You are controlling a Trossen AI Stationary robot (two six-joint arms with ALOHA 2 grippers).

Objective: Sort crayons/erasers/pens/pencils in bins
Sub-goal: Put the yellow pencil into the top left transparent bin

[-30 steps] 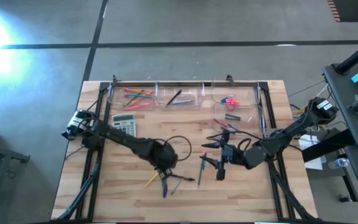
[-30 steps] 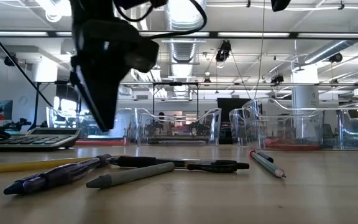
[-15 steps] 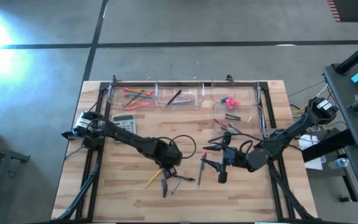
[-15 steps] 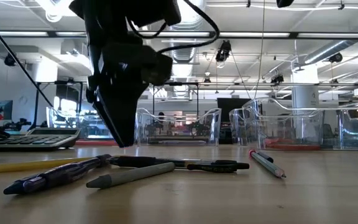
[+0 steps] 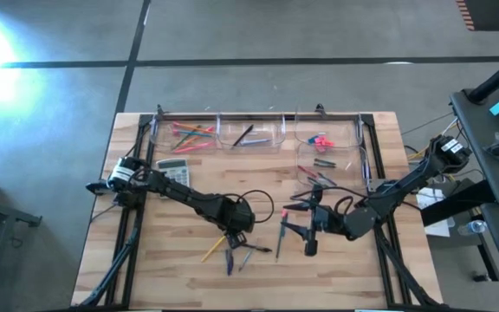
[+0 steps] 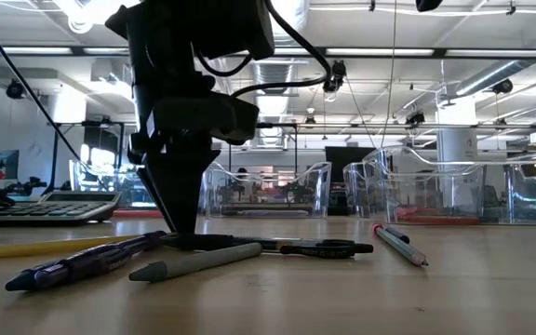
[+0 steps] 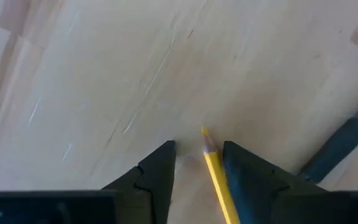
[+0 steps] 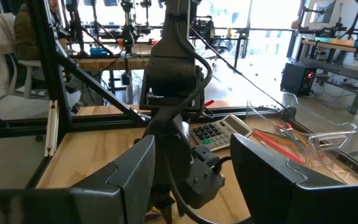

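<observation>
While the right gripper waits mid-table, part open and empty, the left gripper stands on the table, fingers parted astride the yellow pencil tip. Risk: closing so near the tip may pivot the pencil or let it slip, nudging the adjacent purple pen.

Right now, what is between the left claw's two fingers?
The tip of a yellow pencil lies between the left gripper's open fingers, shown in the left wrist view.

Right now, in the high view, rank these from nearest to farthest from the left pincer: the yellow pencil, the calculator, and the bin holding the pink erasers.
1. The yellow pencil, directly at the left pincer, on the table's near half.
2. The calculator, toward the back on the left side.
3. The bin holding the pink erasers, in the back row on the right.
</observation>
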